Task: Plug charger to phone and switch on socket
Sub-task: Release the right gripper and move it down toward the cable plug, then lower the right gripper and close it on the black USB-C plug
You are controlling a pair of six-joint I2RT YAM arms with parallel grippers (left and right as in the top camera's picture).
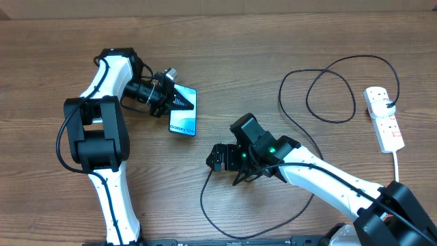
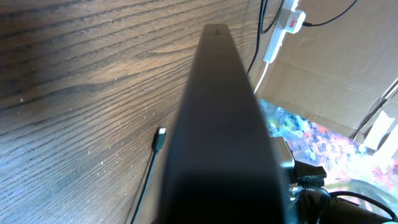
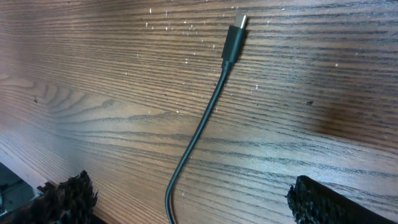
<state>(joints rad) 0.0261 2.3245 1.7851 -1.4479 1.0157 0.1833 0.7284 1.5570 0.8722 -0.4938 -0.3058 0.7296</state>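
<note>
Left of centre on the tabletop (image 1: 273, 34), the left gripper (image 1: 176, 100) holds the phone (image 1: 184, 120) tilted, jaws clamped on it. Nearer, the right gripper (image 1: 217, 158), jaws apart, hovers above the charger (image 3: 232, 42) tip; it should pinch squarely behind the plug.

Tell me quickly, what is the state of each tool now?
Left tool: closed on the phone.
Right tool: open, empty, above the charger plug.
</note>
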